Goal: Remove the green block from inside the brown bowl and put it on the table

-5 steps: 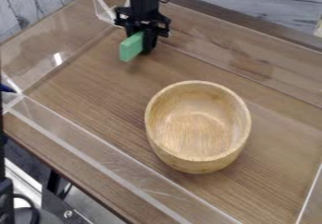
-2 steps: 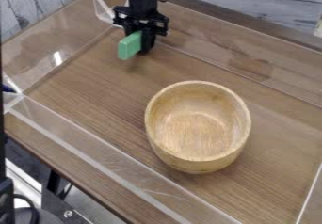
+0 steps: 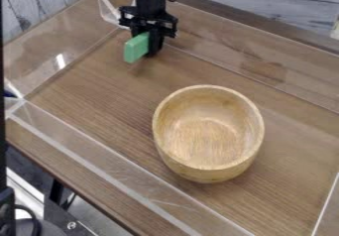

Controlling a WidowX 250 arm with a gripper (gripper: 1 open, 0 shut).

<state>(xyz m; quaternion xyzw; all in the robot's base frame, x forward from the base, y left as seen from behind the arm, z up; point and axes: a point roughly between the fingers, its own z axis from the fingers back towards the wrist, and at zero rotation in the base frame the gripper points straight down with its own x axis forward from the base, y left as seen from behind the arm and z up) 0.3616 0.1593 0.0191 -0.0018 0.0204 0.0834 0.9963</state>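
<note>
The green block point(image 3: 135, 50) stands at the far left of the table point(image 3: 93, 101), its lower end at the wood surface. My black gripper point(image 3: 147, 47) points straight down over it, with its fingers closed against the block's right side. The brown bowl point(image 3: 208, 133) sits in the middle right of the table, well in front of the gripper, and its inside shows only bare wood grain.
Low clear acrylic walls point(image 3: 79, 146) run along the table's edges, one close behind and to the left of the gripper. A black frame shows below the front left corner.
</note>
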